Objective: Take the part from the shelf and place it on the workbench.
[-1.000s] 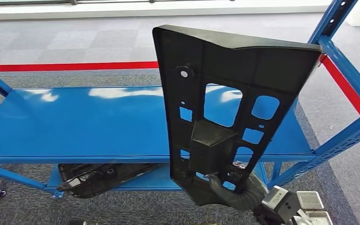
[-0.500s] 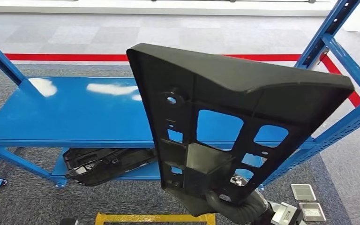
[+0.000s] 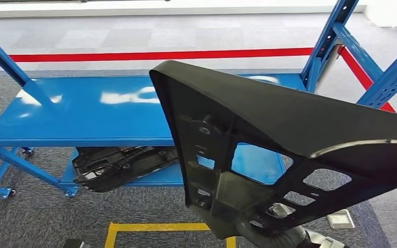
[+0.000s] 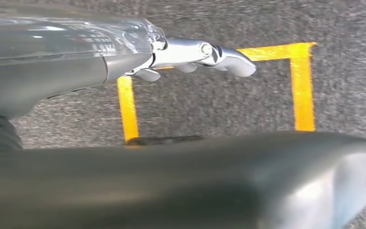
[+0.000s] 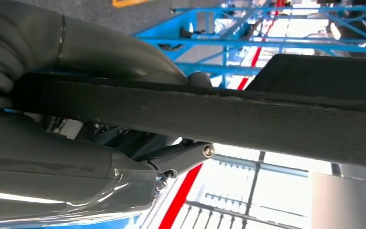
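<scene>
Here the blue shelf (image 3: 82, 111) stands on grey carpet, its upper deck bare and glossy, with a second black part (image 3: 121, 166) lying on the lower deck. In front, yellow tape (image 3: 155, 227) marks the floor. The left hand (image 4: 190, 55) hangs over that tape with nothing in it, its fingers (image 4: 236, 64) apparently stretched out and apart, though the view is blurred. Further right, the part (image 3: 269, 139), a large black panel with cut-outs, is lifted clear of the shelf and tilted. The right hand (image 5: 76, 119) grips its lower edge, thumb on one face and fingers (image 5: 183, 155) on the other.
</scene>
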Controlling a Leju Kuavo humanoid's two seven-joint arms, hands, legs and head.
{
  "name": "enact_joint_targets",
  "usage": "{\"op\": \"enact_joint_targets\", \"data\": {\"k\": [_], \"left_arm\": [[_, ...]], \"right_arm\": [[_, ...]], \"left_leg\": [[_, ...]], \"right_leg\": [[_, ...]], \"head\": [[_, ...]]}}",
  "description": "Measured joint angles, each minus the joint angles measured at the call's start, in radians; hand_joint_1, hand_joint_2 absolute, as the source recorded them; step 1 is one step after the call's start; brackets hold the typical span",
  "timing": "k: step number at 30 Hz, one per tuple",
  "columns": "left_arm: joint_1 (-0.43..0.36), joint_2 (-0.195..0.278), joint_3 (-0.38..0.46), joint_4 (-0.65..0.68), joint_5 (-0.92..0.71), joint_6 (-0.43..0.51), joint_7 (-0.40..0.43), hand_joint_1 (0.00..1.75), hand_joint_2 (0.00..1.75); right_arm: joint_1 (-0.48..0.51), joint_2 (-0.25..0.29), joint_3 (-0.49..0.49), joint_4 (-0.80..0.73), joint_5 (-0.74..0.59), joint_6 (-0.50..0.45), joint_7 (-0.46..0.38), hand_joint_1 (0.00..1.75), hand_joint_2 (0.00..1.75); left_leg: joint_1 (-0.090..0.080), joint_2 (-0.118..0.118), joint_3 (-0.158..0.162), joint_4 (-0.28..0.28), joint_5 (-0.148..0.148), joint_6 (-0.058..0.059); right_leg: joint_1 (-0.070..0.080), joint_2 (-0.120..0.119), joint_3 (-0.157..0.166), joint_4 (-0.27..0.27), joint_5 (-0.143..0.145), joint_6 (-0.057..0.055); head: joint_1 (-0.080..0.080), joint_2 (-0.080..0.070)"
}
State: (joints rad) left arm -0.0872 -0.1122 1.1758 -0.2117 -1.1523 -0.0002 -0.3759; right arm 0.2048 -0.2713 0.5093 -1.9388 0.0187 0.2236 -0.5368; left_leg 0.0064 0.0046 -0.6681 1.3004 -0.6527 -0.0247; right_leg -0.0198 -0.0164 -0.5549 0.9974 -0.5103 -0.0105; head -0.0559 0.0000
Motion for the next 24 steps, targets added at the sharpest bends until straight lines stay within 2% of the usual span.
{"op": "enact_joint_targets", "data": {"k": [1,2,3,4,5,6,8,9,10,11,13,14,15,16,17,18,19,20,21,24], "left_arm": [[0.0,0.001,0.0,0.0,0.001,0.0,-0.003,0.0,1.75],[-0.001,0.002,0.0,0.0,0.002,0.0,-0.005,0.0,1.75],[-0.003,0.003,0.0,0.0,0.002,0.0,-0.008,0.0,1.75],[-0.005,0.004,0.0,0.0,0.003,0.0,-0.01,0.0,1.75],[-0.007,0.004,0.0,0.0,0.004,0.0,-0.012,0.0,1.75],[-0.009,0.004,0.0,0.0,0.005,0.0,-0.013,0.0,1.75],[-0.009,0.004,0.0,0.0,0.008,0.0,-0.014,0.0,1.75],[-0.007,0.004,0.0,0.0,0.009,0.0,-0.014,0.0,1.75],[-0.006,0.004,0.0,0.0,0.011,0.0,-0.013,0.0,1.75],[-0.004,0.004,0.001,0.0,0.014,0.001,-0.011,0.0,1.75],[-0.003,0.004,0.002,0.0,0.02,0.003,-0.008,0.0,1.75],[-0.002,0.004,0.003,0.0,0.022,0.005,-0.006,0.0,1.75],[-0.001,0.004,0.004,0.0,0.024,0.008,-0.003,0.0,1.75],[0.001,0.004,0.005,0.0,0.026,0.01,0.0,0.0,1.75],[0.001,0.004,0.006,0.0,0.027,0.013,0.003,0.0,1.75],[0.001,0.003,0.007,0.0,0.028,0.014,0.005,0.0,1.75],[0.0,0.003,0.008,0.0,0.028,0.015,0.005,0.0,1.75],[-0.002,0.002,0.009,0.0,0.03,0.016,0.006,0.0,1.75],[-0.003,0.001,0.01,0.0,0.032,0.016,0.007,0.0,1.75],[0.0,0.002,0.015,0.0,0.037,0.018,0.01,0.0,1.75]], "right_arm": [[-0.004,0.001,0.0,0.002,-0.003,0.009,-0.001,1.75,1.75],[-0.009,0.002,0.0,0.004,-0.005,0.017,-0.002,1.75,1.75],[-0.016,0.004,0.0,0.005,-0.007,0.025,-0.002,1.75,1.75],[-0.022,0.006,0.0,0.006,-0.008,0.032,-0.002,1.75,1.75],[-0.029,0.008,0.0,0.007,-0.01,0.038,-0.002,1.75,1.75],[-0.035,0.01,0.0,0.008,-0.01,0.044,-0.002,1.75,1.75],[-0.049,0.013,0.0,0.014,-0.01,0.06,0.003,1.75,1.75],[-0.056,0.014,0.0,0.019,-0.008,0.069,0.008,1.75,1.75],[-0.065,0.014,0.001,0.025,-0.006,0.078,0.014,1.75,1.75],[-0.075,0.014,0.003,0.033,-0.004,0.085,0.02,1.75,1.75],[-0.096,0.014,0.005,0.051,-0.001,0.096,0.029,1.75,1.75],[-0.105,0.014,0.006,0.06,-0.001,0.101,0.031,1.75,1.75],[-0.112,0.014,0.007,0.067,-0.001,0.105,0.033,1.75,1.75],[-0.118,0.014,0.008,0.074,-0.002,0.108,0.034,1.75,1.75],[-0.124,0.014,0.01,0.08,-0.002,0.11,0.035,1.75,1.75],[-0.129,0.014,0.012,0.084,-0.002,0.111,0.035,1.75,1.75],[-0.134,0.014,0.014,0.087,-0.003,0.111,0.035,1.75,1.75],[-0.138,0.014,0.015,0.089,-0.004,0.112,0.036,1.75,1.75],[-0.143,0.014,0.017,0.092,-0.005,0.113,0.036,1.75,1.75],[-0.155,0.016,0.023,0.101,-0.009,0.122,0.038,1.75,1.75]], "left_leg": [[0.002,0.0,0.028,-0.015,0.023,-0.001],[0.004,0.0,0.074,-0.067,0.052,0.0],[0.005,-0.001,0.133,-0.143,0.071,0.001],[0.004,-0.002,0.191,-0.225,0.077,0.005],[0.003,-0.004,0.233,-0.288,0.073,0.009],[0.001,-0.005,0.255,-0.326,0.065,0.013],[-0.002,-0.005,0.249,-0.341,0.065,0.026],[-0.002,-0.003,0.24,-0.342,0.072,0.035],[-0.002,-0.002,0.229,-0.342,0.081,0.045],[-0.002,0.0,0.216,-0.343,0.092,0.053],[-0.008,-0.001,0.189,-0.342,0.113,0.062],[-0.012,-0.002,0.175,-0.341,0.125,0.065],[-0.016,-0.005,0.16,-0.339,0.135,0.066],[-0.02,-0.01,0.147,-0.336,0.144,0.066],[-0.023,-0.016,0.135,-0.332,0.151,0.066],[-0.024,-0.022,0.126,-0.327,0.157,0.065],[-0.027,-0.028,0.117,-0.321,0.161,0.064],[-0.029,-0.035,0.109,-0.316,0.165,0.061],[-0.03,-0.042,0.102,-0.312,0.169,0.057],[-0.031,-0.058,0.081,-0.3,0.176,0.041]], "right_leg": [[0.0,-0.001,-0.015,0.002,0.01,0.003],[-0.001,-0.001,-0.028,0.004,0.021,0.006],[-0.001,0.0,-0.039,0.006,0.03,0.01],[0.0,0.0,-0.048,0.008,0.039,0.015],[0.0,0.0,-0.054,0.01,0.048,0.021],[0.001,0.0,-0.059,0.01,0.058,0.028],[-0.002,0.0,-0.068,0.01,0.074,0.042],[-0.004,0.001,-0.075,0.016,0.066,0.047],[-0.004,0.003,-0.085,0.034,0.041,0.049],[-0.004,0.004,-0.099,0.07,-0.001,0.049],[-0.002,0.005,-0.13,0.188,-0.093,0.047],[-0.001,0.005,-0.14,0.247,-0.114,0.046],[0.0,0.006,-0.138,0.284,-0.111,0.046],[0.003,0.008,-0.12,0.285,-0.091,0.044],[0.005,0.013,-0.083,0.248,-0.064,0.039],[0.009,0.028,-0.03,0.179,-0.045,0.031],[0.011,0.046,0.022,0.103,-0.039,0.022],[0.013,0.06,0.062,0.042,-0.041,0.016],[0.015,0.069,0.086,0.001,-0.05,0.011],[0.01,0.048,0.089,-0.028,-0.057,0.002]], "head": [[0.0,0.0],[0.0,0.0],[0.0,0.0],[0.0,0.0],[0.0,0.0],[0.0,0.0],[0.0,0.0],[0.0,0.0],[0.001,0.0],[0.001,0.0],[0.001,0.0],[0.001,0.0],[0.001,0.0],[0.001,0.0],[0.001,0.0],[0.001,0.0],[0.001,0.0],[0.001,0.0],[0.001,0.0],[0.0,0.0]]}}
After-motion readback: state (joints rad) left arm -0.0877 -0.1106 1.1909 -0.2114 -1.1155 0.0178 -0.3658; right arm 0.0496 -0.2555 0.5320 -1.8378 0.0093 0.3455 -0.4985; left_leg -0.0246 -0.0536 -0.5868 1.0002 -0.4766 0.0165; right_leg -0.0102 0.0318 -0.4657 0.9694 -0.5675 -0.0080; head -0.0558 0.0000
